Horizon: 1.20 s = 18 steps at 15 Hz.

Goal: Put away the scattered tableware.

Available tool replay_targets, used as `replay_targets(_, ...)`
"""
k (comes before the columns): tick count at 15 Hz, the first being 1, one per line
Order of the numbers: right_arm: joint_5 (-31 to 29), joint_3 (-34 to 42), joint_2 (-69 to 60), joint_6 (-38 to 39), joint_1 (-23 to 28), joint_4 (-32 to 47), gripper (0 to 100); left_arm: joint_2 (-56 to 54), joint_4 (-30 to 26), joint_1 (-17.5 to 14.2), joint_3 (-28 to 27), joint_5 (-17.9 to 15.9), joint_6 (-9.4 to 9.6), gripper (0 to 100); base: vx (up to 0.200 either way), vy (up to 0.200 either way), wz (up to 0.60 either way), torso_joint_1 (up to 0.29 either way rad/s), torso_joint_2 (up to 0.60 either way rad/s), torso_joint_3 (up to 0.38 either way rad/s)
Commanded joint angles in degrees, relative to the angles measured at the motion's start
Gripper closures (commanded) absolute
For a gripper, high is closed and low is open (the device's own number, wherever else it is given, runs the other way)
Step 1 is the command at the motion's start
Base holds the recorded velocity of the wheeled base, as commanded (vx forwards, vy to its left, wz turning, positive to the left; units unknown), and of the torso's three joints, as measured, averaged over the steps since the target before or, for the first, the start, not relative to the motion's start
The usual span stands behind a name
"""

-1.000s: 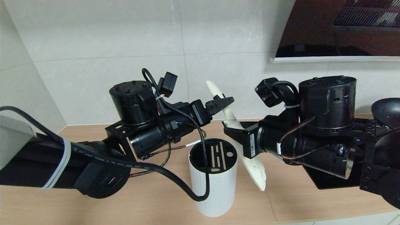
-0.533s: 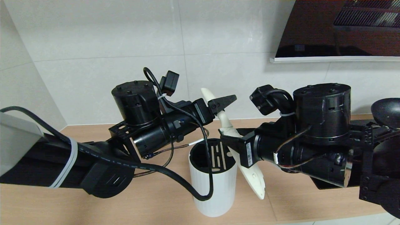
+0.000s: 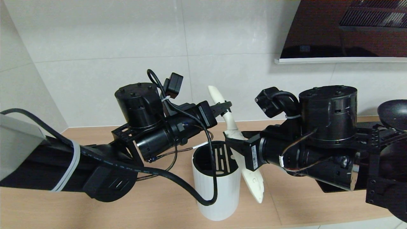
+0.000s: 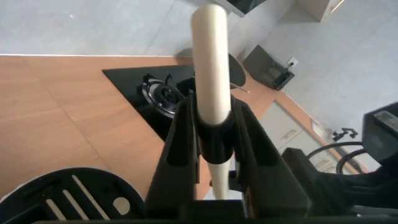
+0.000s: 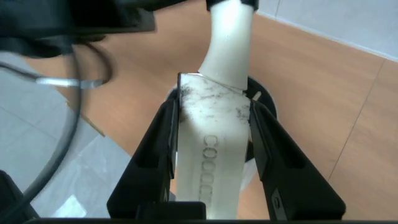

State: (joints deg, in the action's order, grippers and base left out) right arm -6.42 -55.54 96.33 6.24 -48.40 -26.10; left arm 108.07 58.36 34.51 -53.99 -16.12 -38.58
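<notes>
- My left gripper [image 3: 224, 107] is closed tight around the thin handle of the white knife [image 3: 231, 123] – its fingers [image 4: 181, 140] press the handle from both sides, above the white holder [image 3: 219, 190].
- My right gripper [image 3: 236, 142] is clamped on the same knife lower down, where the handle widens into the blade, just over the holder's right rim.
- The knife is in the air and tilted: its handle tip points up above the holder, and its blade hangs down outside the holder, close by its right wall.
- The holder stands upright on the wooden counter [image 3: 143, 203], with its black slotted top facing up.
</notes>
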Motion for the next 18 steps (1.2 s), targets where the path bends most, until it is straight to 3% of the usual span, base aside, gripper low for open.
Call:
replay_targets(1,0.0,0.1,-0.1,0.1,0.0,0.0,100,-0.1,0.1,0.0,0.0,0.0,0.0,100,0.0,0.0,0.0,0.0,0.0,0.0)
replay_targets(4,-0.1,-0.1,0.0,0.1,0.0,-0.1,100,-0.6,-0.2,0.0,0.0,0.0,0.0,100,0.0,0.0,0.0,0.0,0.0,0.0)
replay_targets(5,0.0,-0.1,0.0,0.4,0.0,-0.1,0,-1.0,-0.3,0.0,-0.1,0.0,0.0,100,0.0,0.0,0.0,0.0,0.0,0.0)
replay_targets(7,-0.1,0.4,-0.7,0.4,0.0,-1.2,0,-5.4,-2.0,0.0,-0.1,0.0,0.61,100,0.0,0.0,0.0,0.0,0.0,0.0)
replay_targets(9,-0.3,0.8,-2.6,0.4,0.1,-2.7,0,-10.2,-6.7,0.0,-0.5,0.7,2.64,100,0.0,0.0,0.0,0.0,0.0,0.0)
replay_targets(12,-0.2,2.3,-9.7,0.0,1.4,-2.3,0,-14.2,-16.2,0.1,-7.5,16.0,8.17,100,0.0,0.0,0.0,0.0,0.0,0.0)
replay_targets(13,-0.2,3.2,-12.5,-0.3,2.8,-2.1,0,-14.6,-19.9,1.0,-11.0,24.5,11.34,100,0.0,0.0,0.0,0.0,0.0,0.0)
replay_targets(14,-0.2,3.3,-14.4,-0.3,4.1,-0.7,0,-14.6,-21.7,2.2,-12.9,31.0,13.27,100,0.0,0.0,0.0,0.0,0.0,0.0)
replay_targets(15,-0.2,3.2,-16.2,-0.3,5.0,1.3,0,-14.5,-22.7,4.2,-13.8,35.5,15.29,100,0.0,0.0,0.0,0.0,0.0,0.0)
replay_targets(17,0.1,2.8,-18.6,-0.3,6.3,4.7,0,-12.4,-23.1,8.2,-13.4,45.4,21.62,100,0.0,0.0,0.0,0.0,0.0,0.0)
replay_targets(18,0.2,2.8,-18.8,-0.3,6.7,4.8,0,-11.3,-22.9,9.0,-13.4,48.7,23.55,100,0.0,0.0,0.0,0.0,0.0,0.0)
